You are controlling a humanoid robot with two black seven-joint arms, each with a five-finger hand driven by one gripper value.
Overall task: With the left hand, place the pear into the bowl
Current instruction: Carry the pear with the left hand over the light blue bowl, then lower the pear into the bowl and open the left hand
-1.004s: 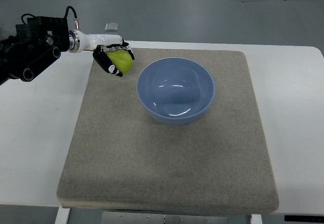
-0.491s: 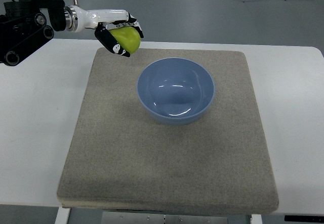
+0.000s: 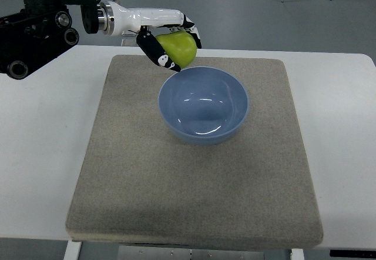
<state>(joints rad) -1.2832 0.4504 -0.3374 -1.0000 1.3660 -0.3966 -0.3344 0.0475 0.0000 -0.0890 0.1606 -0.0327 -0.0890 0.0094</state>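
Green pear [image 3: 178,47] clamped in the left hand [image 3: 168,43], raised over the bowl's [image 3: 203,105] far-left rim, above the mat [image 3: 194,195].

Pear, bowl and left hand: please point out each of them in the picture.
pear [image 3: 180,48], top view, on its green side.
bowl [image 3: 235,120], top view, on its blue rim.
left hand [image 3: 166,47], top view, on the middle of the hand.

left hand [image 3: 170,42] raised, fingers curled, arm extended

top view – steep, from robot's side | whole mat [image 3: 194,177] framed
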